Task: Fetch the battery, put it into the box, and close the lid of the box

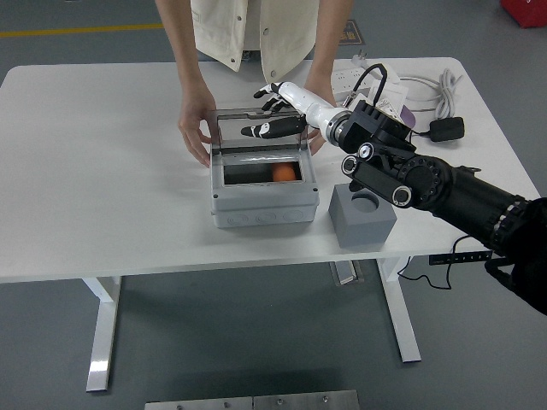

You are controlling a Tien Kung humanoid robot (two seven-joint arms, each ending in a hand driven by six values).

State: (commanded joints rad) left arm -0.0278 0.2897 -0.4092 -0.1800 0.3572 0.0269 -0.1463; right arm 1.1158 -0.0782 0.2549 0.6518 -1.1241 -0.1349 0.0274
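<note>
A grey box (265,207) sits mid-table with its smoky see-through lid (248,135) standing nearly upright at the back. An orange battery (285,172) lies inside, toward the right. My right hand (272,113), white with black fingertips, is at the lid's upper right edge; its fingers are spread and hold nothing, and the thumb lies against the lid. A person stands at the far side, with one hand (195,128) on the box's left side and the other hand (320,137) behind its right side. The left arm is out of view.
A grey cube holder (362,215) with a round socket stands right of the box, under my forearm. At the back right are a purple tray (408,121) of white packets, a black adapter (447,128) and a white power strip cable (444,85).
</note>
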